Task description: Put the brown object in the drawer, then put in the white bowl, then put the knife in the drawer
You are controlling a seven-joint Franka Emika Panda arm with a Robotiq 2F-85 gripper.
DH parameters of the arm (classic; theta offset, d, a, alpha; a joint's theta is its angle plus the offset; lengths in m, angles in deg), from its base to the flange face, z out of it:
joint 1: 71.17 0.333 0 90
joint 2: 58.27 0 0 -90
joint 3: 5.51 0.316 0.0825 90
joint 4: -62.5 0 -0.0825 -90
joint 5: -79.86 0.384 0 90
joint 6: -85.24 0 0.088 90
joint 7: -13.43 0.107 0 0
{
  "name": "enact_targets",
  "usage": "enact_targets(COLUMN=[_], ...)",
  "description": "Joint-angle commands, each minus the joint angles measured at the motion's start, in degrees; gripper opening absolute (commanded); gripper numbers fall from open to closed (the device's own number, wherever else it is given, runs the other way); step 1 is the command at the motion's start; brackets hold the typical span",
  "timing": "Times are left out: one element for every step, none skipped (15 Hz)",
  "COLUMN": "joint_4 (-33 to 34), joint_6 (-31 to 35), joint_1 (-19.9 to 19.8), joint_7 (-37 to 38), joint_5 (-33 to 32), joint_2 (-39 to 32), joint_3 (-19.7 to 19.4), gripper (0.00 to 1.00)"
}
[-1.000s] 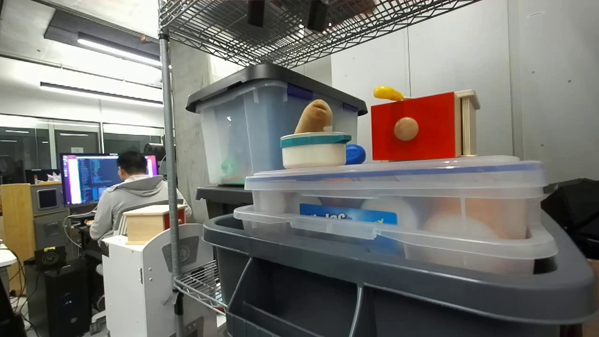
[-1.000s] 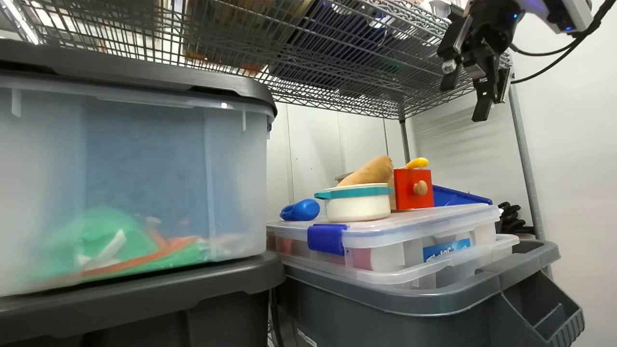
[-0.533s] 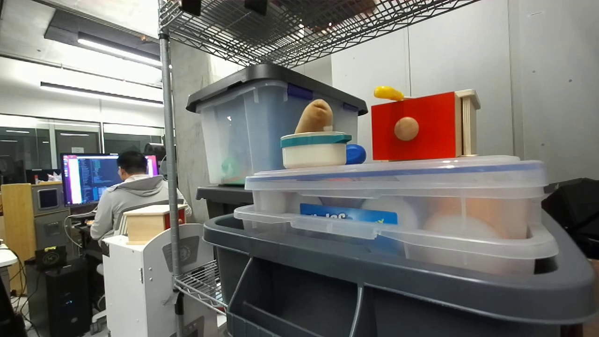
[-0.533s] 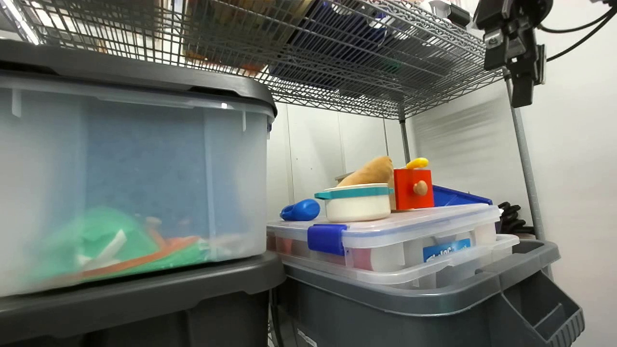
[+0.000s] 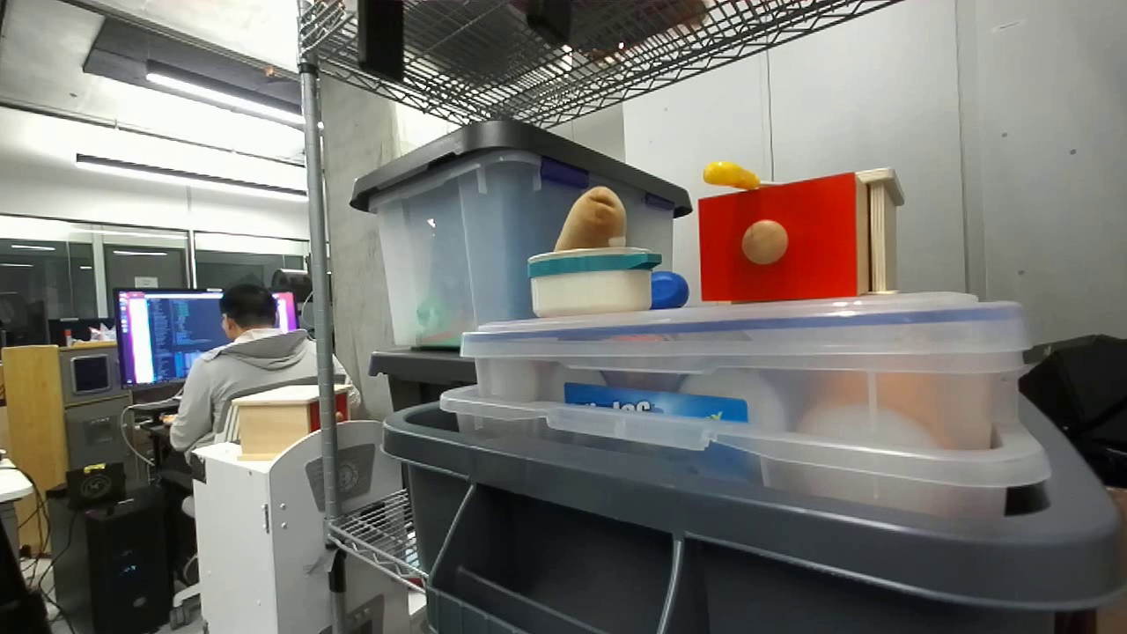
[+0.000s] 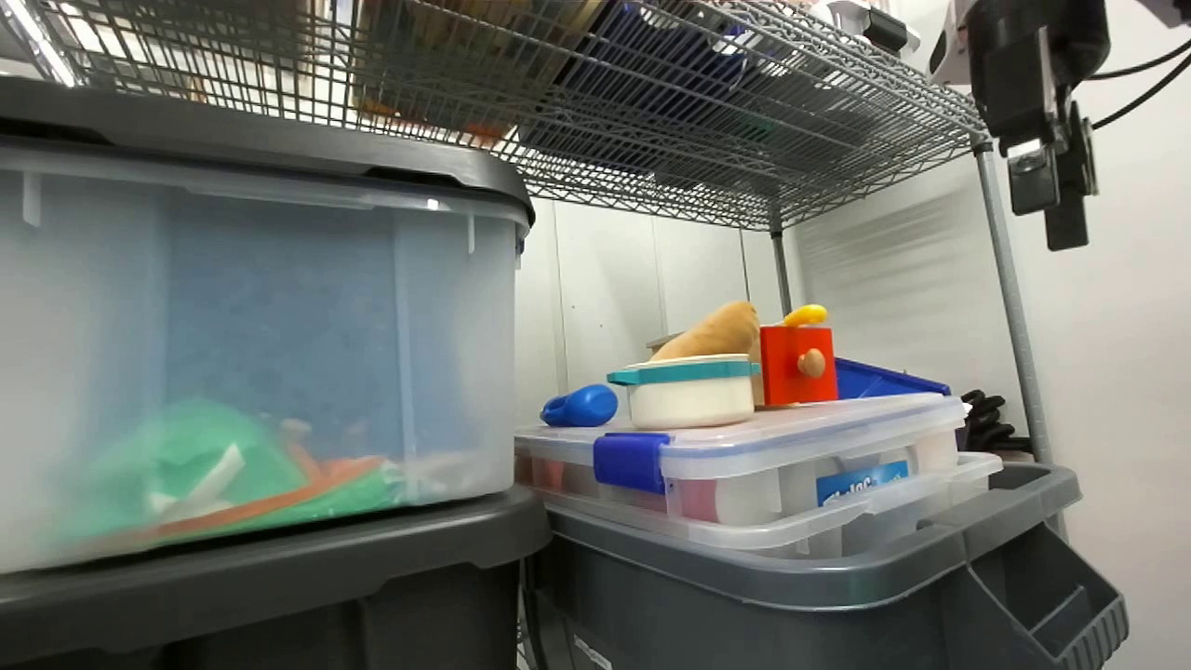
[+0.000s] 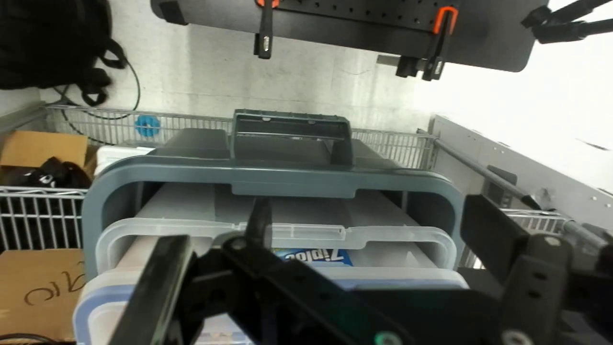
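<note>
The brown object [image 5: 592, 218] is a tan, elongated rounded lump, tilted up at the white bowl [image 5: 591, 293]; both also show in an exterior view [image 6: 715, 333], [image 6: 691, 402]. I cannot tell whether it lies in or on the bowl. The bowl has a teal band near its rim. The red drawer [image 5: 792, 198] with a round wooden knob stands beside it, also in an exterior view [image 6: 780, 372]. A yellow-handled item [image 5: 731, 175], possibly the knife, lies on top of it. My gripper [image 6: 1050, 200] is open and empty, high above and away; its fingers show in the wrist view [image 7: 373, 211].
These things stand on a clear lidded tub [image 5: 748, 339] on a dark grey bin [image 5: 748, 511]. A blue item [image 6: 581, 406] lies beside the bowl. A large clear tub [image 6: 279, 307] stands next to them. A wire shelf [image 6: 521, 84] hangs above; a metal post [image 6: 1012, 298] rises at a corner.
My gripper has moved to the right and turned in an exterior view, staying high up. Its fingers shift left overall in an exterior view. The bowl, brown object and drawer have not moved.
</note>
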Motion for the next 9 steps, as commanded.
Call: enact_targets(joint_4=[-1.1, -1.3, -1.5, -1.7, -1.9, -1.5, -1.6, -1.6, -1.6], joint_6=[6.8, 8.2, 9.8, 11.0, 11.6, 9.5, 10.1, 10.3, 10.3], joint_1=[-0.2, -0.2, -0.3, -0.3, -0.1, 0.4, 0.4, 0.4, 0.4], joint_7=[0.8, 1.1, 1.5, 2.0, 2.2, 1.2, 1.3, 1.4, 1.4], joint_5=[-4.7, -4.9, -5.3, -5.1, -4.6, -4.0, -4.0, -4.0, -4.0], joint_2=[-0.2, -0.4, -0.6, -0.7, -0.8, -0.6, -0.7, -0.8, -0.9], joint_3=[-0.3, -0.6, -0.7, -0.9, -1.1, -1.3, -1.3, -1.4, -1.3], gripper=[1.0, 1.0, 1.0, 1.0, 1.0, 1.0, 1.0, 1.0, 1.0])
